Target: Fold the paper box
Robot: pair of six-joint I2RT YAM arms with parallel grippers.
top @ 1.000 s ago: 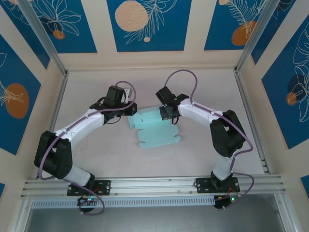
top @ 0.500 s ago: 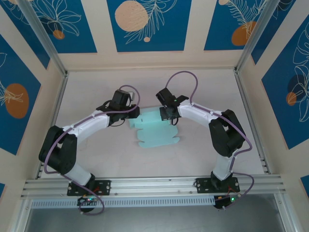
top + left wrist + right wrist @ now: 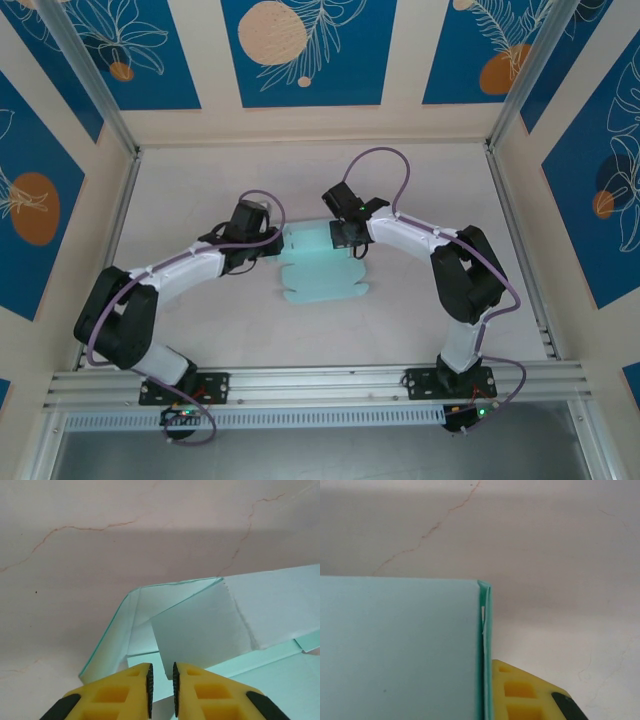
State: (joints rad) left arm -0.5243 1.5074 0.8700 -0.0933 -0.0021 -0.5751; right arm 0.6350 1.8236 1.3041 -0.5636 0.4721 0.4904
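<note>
Mid-fold: box (image 3: 322,272) lies on the tabletop (image 3: 190,180) between my tools. My right tool (image 3: 345,238) is clamped on the box's far right edge. My left tool (image 3: 272,244) is narrow at the box's raised left flap; can't tell if it pinches card. Next I'd push that flap over, right hold firm. A second ago my left tool sat higher, over the box's left edge; right unchanged.

top light: bright, even and diffuse across the frame.
top shadows: faint and soft-edged on the table (image 3: 200,330), held close to what casts them.
top sharpness: crisp from centre to corners.
left wrist light: a broad soft shadow band is laid across mid frame; the upper strip is brighter.
left wrist focus: paper box (image 3: 260,610) edges are rendered sharp; the bottom edge is slightly soft.
right wrist light: greyer at top, brighter at lower right; a soft shadow is cast right of the card edge.
</note>
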